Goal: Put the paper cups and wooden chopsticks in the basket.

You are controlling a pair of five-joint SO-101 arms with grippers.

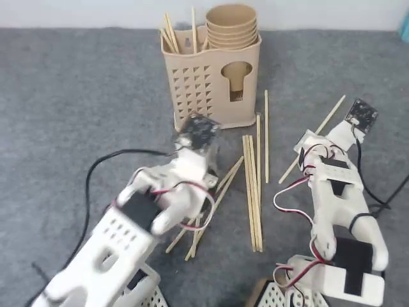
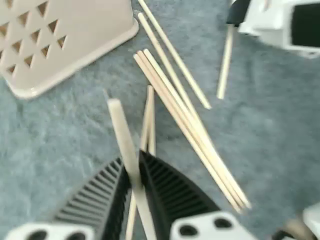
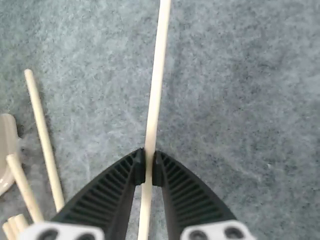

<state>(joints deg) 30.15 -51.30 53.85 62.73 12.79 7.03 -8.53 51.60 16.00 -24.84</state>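
- Left gripper point(image 2: 134, 175): near, left of centre, low over the carpet point(image 1: 77, 102). Jaws pinched on the left-held chopstick point(image 2: 125, 145), which juts forward at a slant towards the basket.
- Right gripper point(image 3: 148, 167): near, right side. Jaws pressed onto the right-held chopstick point(image 3: 156, 75), with a long length running out ahead.
- Loose chopsticks point(image 1: 252, 192): a tight bundle lying lengthwise between the two arms. A single stick point(image 1: 266, 137) lies just beside it, and a crossed few point(image 1: 229, 179) partly under the left arm.
- Basket point(image 1: 192, 89): far, upright, at the carpet's back edge.
- Paper cups point(image 1: 231, 29): stacked inside the basket's right compartment.
- Stored chopsticks point(image 1: 170, 32): standing in its left compartment.
- Hazards, as judged:
  - Each pinch bears on a thin round stick, which may pivot or slide out during a lift.
  - A long free end may strike the basket rim or the cups.
  - The basket looks light, so a knock could shift or tip it.
  - Both arms converging on one opening may collide.
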